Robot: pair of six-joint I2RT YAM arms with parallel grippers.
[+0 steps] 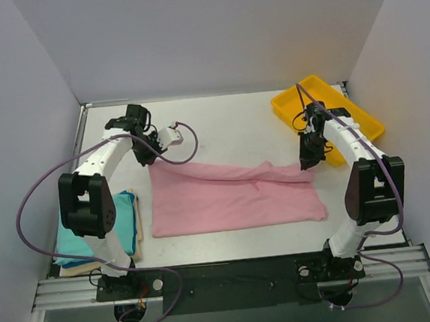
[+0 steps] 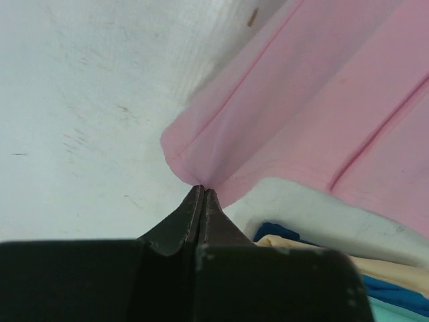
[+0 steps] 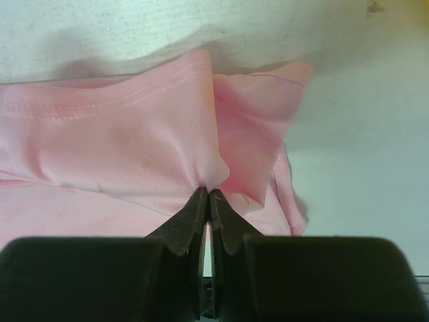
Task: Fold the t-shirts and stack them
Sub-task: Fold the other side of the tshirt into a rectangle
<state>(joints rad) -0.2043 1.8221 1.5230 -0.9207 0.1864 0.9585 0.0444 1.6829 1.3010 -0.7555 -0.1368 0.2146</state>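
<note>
A light pink t-shirt (image 1: 233, 201) lies half folded in the middle of the table, its far edge lifted off the surface. My left gripper (image 1: 148, 158) is shut on the shirt's far left corner (image 2: 184, 157), with the jaws pinched together at the tip (image 2: 202, 190). My right gripper (image 1: 306, 163) is shut on the far right edge of the same shirt (image 3: 134, 147), its fingertips (image 3: 209, 193) nipping a gathered fold. A teal t-shirt (image 1: 82, 240) lies folded on a cream t-shirt (image 1: 136, 228) at the near left, partly under the left arm.
A yellow plastic tray (image 1: 324, 114) stands at the back right, just behind the right arm. White walls close in the table on three sides. The folded stack's edge (image 2: 395, 288) shows beside the left gripper.
</note>
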